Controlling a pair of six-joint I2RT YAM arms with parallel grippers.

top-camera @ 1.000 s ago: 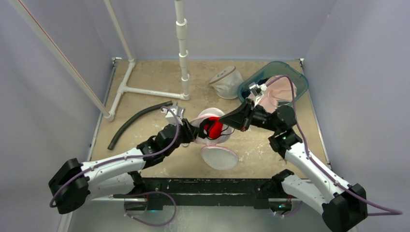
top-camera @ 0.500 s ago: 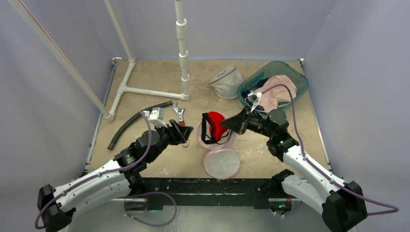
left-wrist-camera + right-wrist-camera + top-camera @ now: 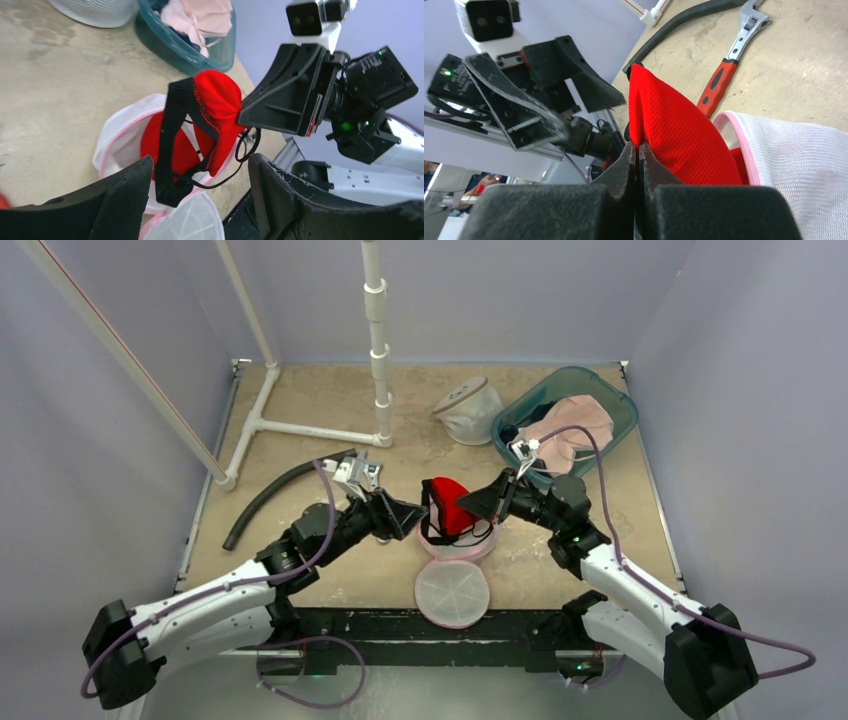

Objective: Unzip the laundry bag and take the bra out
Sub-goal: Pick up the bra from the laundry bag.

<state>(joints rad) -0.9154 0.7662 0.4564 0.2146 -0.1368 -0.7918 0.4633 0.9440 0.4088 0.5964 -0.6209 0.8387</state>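
Observation:
The white mesh laundry bag (image 3: 457, 543) with pink trim lies open on the table, its round flap (image 3: 452, 592) spread toward the near edge. A red bra (image 3: 449, 504) with black straps sticks up out of the bag, lower part still inside. My right gripper (image 3: 474, 503) is shut on the bra's cup (image 3: 674, 127), the jaws (image 3: 638, 148) pressed together on the red fabric. My left gripper (image 3: 412, 515) is open just left of the bag, holding nothing. In the left wrist view, bra (image 3: 215, 100) and bag (image 3: 117, 145) lie beyond its spread fingers (image 3: 200, 167).
A teal bin (image 3: 615, 400) of clothes stands at the back right, with a second white mesh bag (image 3: 468, 410) beside it. A white pipe stand (image 3: 378, 350) rises at the back. A black hose (image 3: 280, 492) and a red-handled wrench (image 3: 724, 80) lie left of the bag.
My left gripper opened, let go of the bag, drew back left, then returned toward it. The bag settled on the table with its flap spread. The right gripper keeps its hold on the bra.

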